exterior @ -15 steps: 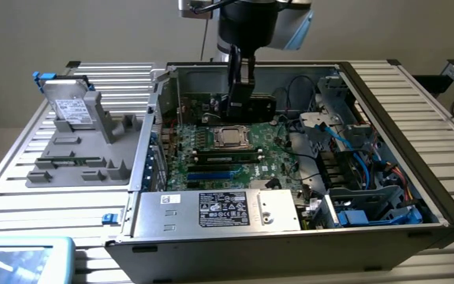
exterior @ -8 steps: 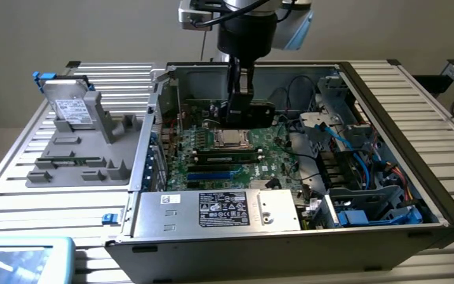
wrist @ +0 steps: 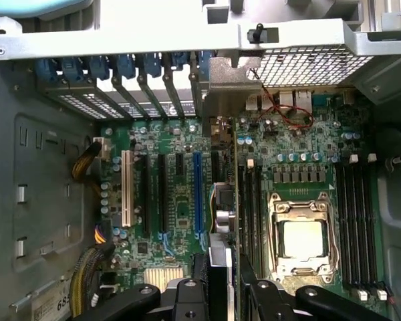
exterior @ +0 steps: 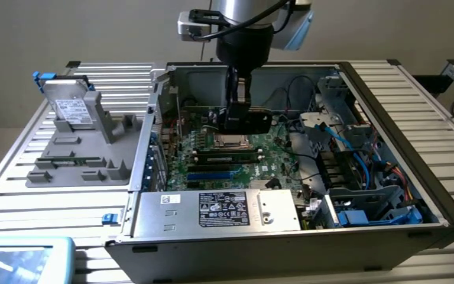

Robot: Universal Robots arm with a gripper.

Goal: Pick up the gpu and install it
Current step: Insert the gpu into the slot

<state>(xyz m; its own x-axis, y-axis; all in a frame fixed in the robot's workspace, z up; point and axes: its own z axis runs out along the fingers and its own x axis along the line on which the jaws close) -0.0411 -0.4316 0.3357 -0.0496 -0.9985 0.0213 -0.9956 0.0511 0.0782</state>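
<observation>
In the exterior view the arm (exterior: 247,29) reached straight down into an open computer case (exterior: 274,254) lying on the slatted table (exterior: 45,207). Its jaws were pinching the gpu (exterior: 249,120), which showed its black face and hung on edge over the green motherboard (exterior: 211,160), just above the CPU socket (exterior: 229,141). Whether its lower edge touched the board could not be told. At the near end of the case sat the silver power supply (exterior: 219,210) with a black and white label, its print too small to read. On the exterior view's left, a grey fixture (exterior: 77,160) held a silver drive (exterior: 71,109) leaning upright, its white label equally illegible. In the wrist view the gpu (wrist: 222,214) appeared edge-on between the black jaws, and its silver bracket (wrist: 220,93) reached toward the row of rear slot covers (wrist: 120,87). The card stood between a blue expansion slot (wrist: 198,194) and the open CPU socket (wrist: 302,237), with a white slot (wrist: 126,187) farther off. A white sticker (wrist: 50,304) on the metal panel at the left showed cut-off digits that looked like "68".
</observation>
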